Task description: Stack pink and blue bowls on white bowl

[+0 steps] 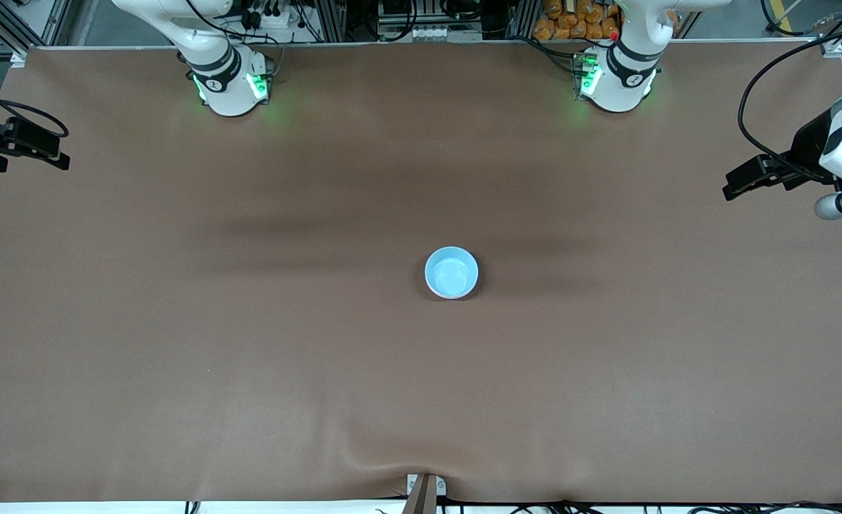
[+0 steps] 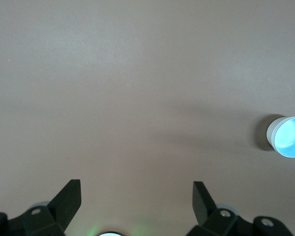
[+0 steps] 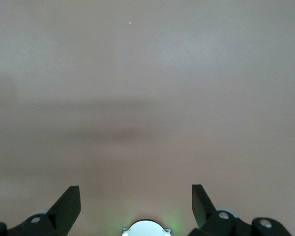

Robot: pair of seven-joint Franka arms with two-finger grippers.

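Round glossy blue bowl (image 1: 452, 272) on matte brown table (image 1: 178, 321).

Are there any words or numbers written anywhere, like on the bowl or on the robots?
There is nothing I can read.
Blue bowl: plain, no writing; seen from the side in the left wrist view, its wall is bare too.
Table: plain brown, no marks.
Robot bases: each has a small dark round mark, too small to read.
Left gripper and right gripper: open, plain black fingers, no labels.
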